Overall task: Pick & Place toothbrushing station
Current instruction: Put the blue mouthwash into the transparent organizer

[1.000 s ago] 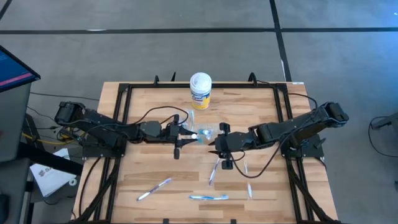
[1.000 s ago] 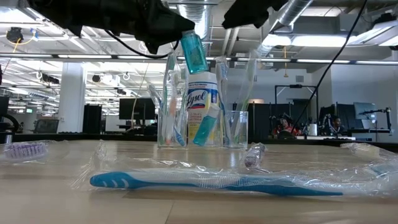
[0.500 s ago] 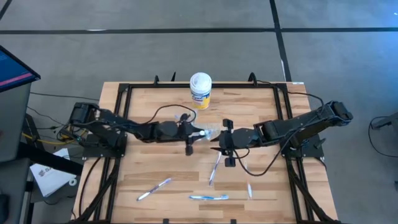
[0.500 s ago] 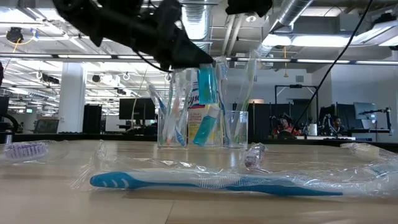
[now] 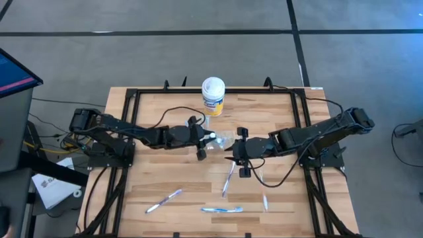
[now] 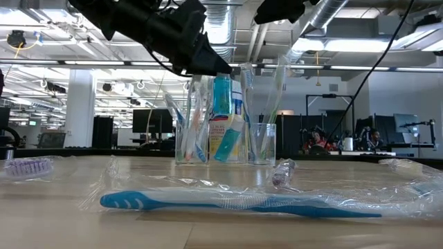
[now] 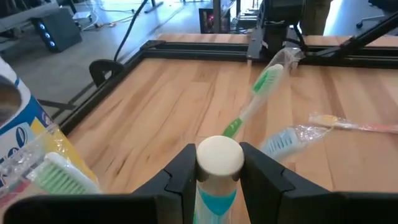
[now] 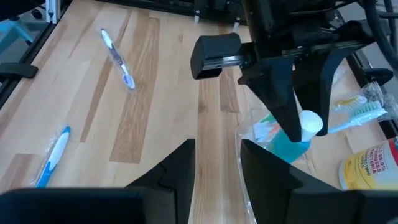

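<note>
In the low view, two see-through cups (image 6: 191, 144) (image 6: 261, 142) stand upright on the table with toothbrushes in them. A teal tube (image 6: 226, 138) leans between them; I cannot tell which cup it is in. My left gripper (image 5: 209, 138) is shut on a second teal tube with a white cap (image 6: 221, 94), held just above the cups. My right gripper (image 5: 230, 151) hovers open beside the cup (image 5: 223, 140), higher up, with nothing between its fingers (image 8: 180, 168). My left gripper pinches the tube at its white cap (image 7: 219, 155) between its two fingers (image 7: 186, 175). The fingers come from the table's left, slanting a little downward. The tube's teal body (image 6: 221, 97) hangs upright below them, lifted clear above the cups.
The yellow canister with a white lid (image 5: 213, 96) stands behind the cups at the far edge. Wrapped toothbrushes lie loose near the front: (image 5: 164, 200), (image 5: 222, 209), (image 5: 228, 180). Black frame rails (image 5: 132, 112) border the wooden table on the left and right.
My left gripper has gone toward the table's right edge and down, over the cups, and has tipped more steeply downward. The tube it holds was tilted and higher; it now hangs upright and lower, just above the cups.
</note>
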{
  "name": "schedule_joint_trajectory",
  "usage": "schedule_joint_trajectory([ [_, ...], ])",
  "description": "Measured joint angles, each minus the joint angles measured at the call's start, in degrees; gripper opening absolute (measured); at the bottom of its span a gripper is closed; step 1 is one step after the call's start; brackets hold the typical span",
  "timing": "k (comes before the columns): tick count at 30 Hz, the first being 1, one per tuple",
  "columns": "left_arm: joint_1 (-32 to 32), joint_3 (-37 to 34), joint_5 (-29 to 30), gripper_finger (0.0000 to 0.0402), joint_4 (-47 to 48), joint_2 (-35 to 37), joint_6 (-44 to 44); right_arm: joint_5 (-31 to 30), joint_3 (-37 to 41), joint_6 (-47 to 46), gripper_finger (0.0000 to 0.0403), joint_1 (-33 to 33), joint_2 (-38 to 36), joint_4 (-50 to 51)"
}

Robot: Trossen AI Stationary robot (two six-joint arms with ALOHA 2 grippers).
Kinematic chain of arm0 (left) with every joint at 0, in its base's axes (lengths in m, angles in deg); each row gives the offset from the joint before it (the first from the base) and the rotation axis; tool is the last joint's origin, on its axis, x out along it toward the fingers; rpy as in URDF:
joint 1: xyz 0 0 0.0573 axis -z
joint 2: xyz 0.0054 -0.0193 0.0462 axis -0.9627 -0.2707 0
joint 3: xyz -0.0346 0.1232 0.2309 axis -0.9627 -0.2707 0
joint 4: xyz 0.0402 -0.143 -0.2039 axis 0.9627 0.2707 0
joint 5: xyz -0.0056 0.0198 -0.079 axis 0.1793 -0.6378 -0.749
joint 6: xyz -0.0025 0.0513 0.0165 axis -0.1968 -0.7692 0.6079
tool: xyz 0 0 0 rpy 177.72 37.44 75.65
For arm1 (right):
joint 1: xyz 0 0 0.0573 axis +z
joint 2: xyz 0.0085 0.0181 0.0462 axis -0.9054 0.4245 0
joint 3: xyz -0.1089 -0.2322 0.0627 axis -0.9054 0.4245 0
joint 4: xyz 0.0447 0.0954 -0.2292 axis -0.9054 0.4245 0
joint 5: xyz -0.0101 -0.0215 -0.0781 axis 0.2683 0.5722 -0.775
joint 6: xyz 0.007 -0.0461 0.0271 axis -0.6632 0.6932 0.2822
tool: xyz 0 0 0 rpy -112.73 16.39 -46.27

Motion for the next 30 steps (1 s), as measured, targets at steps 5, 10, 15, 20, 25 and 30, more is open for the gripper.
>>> schedule_joint_trajectory([
  [5, -0.6, -0.28, 0.05, 0.0087, 0.29, -0.61, 1.47, 0.0, 0.0, -0.02, 0.0118, 0.0, 0.0, -0.15],
  [10, -1.99, -1.16, 0.38, 0.0087, 0.37, -1.15, 3.5, -0.02, 0.0, -0.02, 0.0118, 0.0, 0.0, -0.36],
  [15, -2.69, -1.16, 0.35, 0.0094, 0.1, -1.14, 5.78, 0.0, 0.0, -0.02, 0.0118, 0.0, 0.0, -0.31],
  [20, -2.71, -1.16, 0.34, 0.0097, 0.08, -1.14, 6.45, 0.0, 0.0, -0.02, 0.0118, 0.0, 0.0, -0.31],
  [25, -2.71, -1.16, 0.33, 0.0099, 0.09, -1.14, 7.28, -0.02, 0.0, -0.02, 0.0118, 0.0, 0.0, -0.31],
  [30, -2.71, -1.16, 0.31, 0.01, 0.09, -1.14, 7.28, 0.0, 0.0, -0.02, 0.0118, 0.0, 0.0, -0.31],
])
